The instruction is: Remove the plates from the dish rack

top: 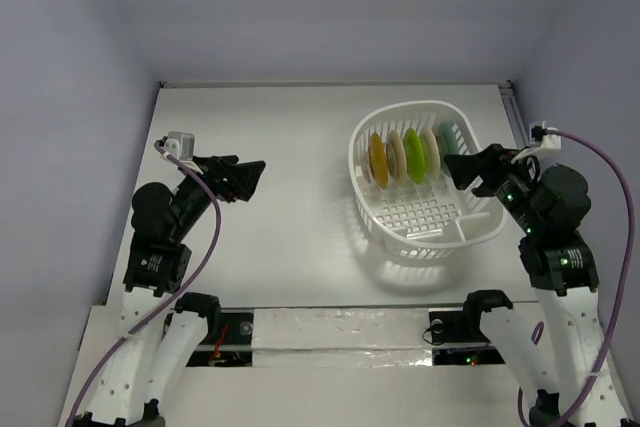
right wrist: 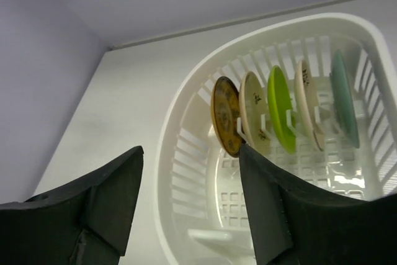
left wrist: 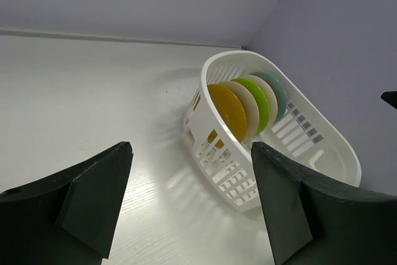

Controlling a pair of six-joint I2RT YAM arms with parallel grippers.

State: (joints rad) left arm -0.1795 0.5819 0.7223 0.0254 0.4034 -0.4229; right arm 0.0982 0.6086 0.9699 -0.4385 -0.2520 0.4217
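Right wrist, plates (right wrist: pixel 280 116) beyond open jaws

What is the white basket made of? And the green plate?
The dish rack looks like glossy white moulded plastic: thin slotted walls, grid bottom, rolled rim. The lime green plate looks smooth and evenly coloured, maybe plastic or glazed ceramic; the pictures cannot settle which.

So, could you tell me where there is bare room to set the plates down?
The broad white tabletop between the left tool and the white slotted plastic basket is bare. Crowded: the basket's far half, packed with upright round coloured plates, and its right rim, next to the right tool.
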